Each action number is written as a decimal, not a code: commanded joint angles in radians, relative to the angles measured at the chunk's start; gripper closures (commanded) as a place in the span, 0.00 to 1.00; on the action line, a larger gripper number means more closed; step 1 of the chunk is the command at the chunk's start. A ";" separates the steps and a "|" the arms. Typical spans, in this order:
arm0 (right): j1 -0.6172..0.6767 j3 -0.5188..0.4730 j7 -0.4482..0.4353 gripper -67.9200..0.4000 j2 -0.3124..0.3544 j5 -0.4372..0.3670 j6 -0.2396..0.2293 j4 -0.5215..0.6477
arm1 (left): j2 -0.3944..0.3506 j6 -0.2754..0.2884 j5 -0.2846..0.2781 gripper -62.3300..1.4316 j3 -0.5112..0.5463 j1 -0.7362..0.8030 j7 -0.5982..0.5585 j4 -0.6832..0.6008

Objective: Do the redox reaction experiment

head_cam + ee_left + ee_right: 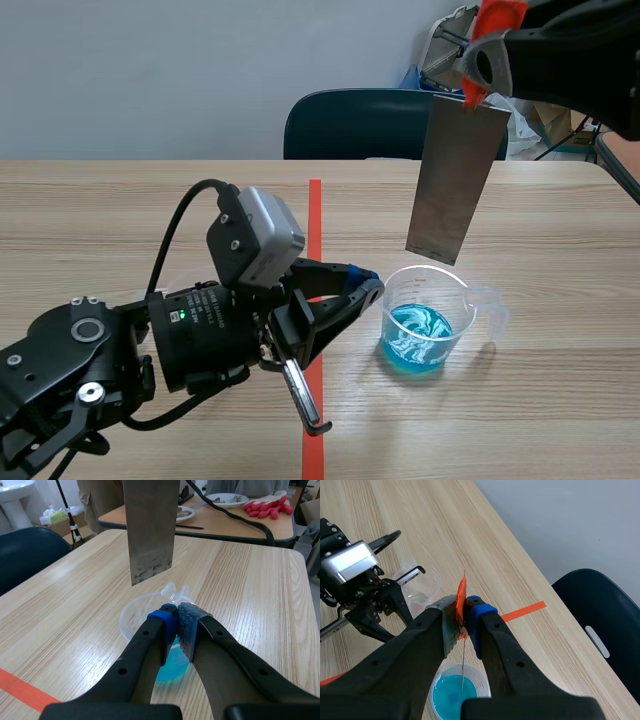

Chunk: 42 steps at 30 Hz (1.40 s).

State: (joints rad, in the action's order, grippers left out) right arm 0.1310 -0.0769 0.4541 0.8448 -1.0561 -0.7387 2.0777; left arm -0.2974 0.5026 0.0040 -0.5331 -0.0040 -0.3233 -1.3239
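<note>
A clear beaker (425, 320) holding blue liquid stands on the wooden table just right of the red tape line. My left gripper (368, 288) is at its left rim, and in the left wrist view the left gripper (176, 617) is shut beside the wall of the beaker (135, 612). A grey metal plate (455, 180) hangs upright, its lower edge just above the beaker's mouth and clear of the liquid. My right gripper (478, 50) holds it from above, shut on the orange tab (461, 605) at the plate's top. Seen from the right wrist, the plate (463, 665) shows edge-on over the blue liquid (452, 697).
An empty clear cup (417, 587) stands on the table beside the left arm's wrist. A dark blue chair (370, 120) sits at the table's far edge. Another table (235, 522) with dishes and red gloves lies beyond.
</note>
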 commanded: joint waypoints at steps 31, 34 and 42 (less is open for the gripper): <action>-0.009 -0.003 -0.011 0.98 0.008 -0.011 -0.007 0.004 | 0.066 -0.045 -0.045 0.93 -0.018 -0.032 0.036 0.008; -0.009 -0.003 -0.011 0.98 0.008 -0.011 -0.007 0.004 | 0.050 -0.045 -0.046 0.93 -0.018 -0.029 0.027 0.008; -0.009 -0.003 -0.011 0.98 0.008 -0.011 -0.007 0.004 | -0.055 -0.044 -0.046 0.88 0.036 0.045 -0.055 -0.069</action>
State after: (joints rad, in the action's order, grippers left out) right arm 0.1310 -0.0769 0.4541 0.8448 -1.0561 -0.7387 2.0777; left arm -0.3428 0.4633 -0.0307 -0.5125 0.0273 -0.3588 -1.3499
